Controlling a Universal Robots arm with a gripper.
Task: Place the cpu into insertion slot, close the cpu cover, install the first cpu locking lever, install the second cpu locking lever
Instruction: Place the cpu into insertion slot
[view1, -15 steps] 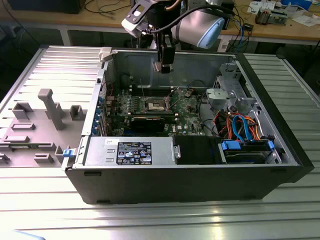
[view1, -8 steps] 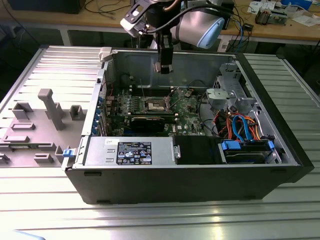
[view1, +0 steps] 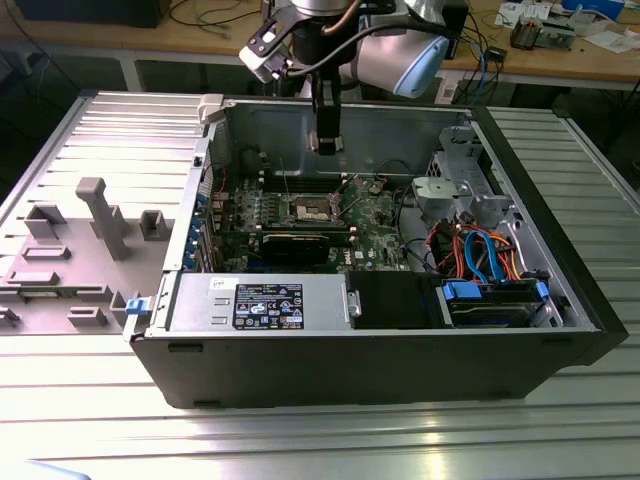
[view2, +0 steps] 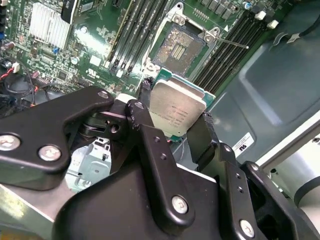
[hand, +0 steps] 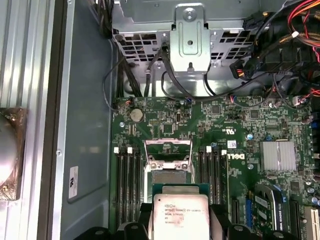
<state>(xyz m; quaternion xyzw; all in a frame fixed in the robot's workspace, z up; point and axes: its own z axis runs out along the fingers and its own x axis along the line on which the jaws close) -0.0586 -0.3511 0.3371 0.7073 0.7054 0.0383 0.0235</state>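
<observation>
Gripper (view2: 174, 117) is clenching cpu (view2: 178, 106) by edges near insertion slot (view2: 177, 50); any tilt/misalign is prob. risking bent contacts.

cpu (view2: 179, 111) in pincer (view2: 174, 105), above insertion slot (view2: 177, 50)

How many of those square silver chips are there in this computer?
1. The chip is held in the pincer, above the green board, near the empty socket. Others could be hidden under parts.
</observation>
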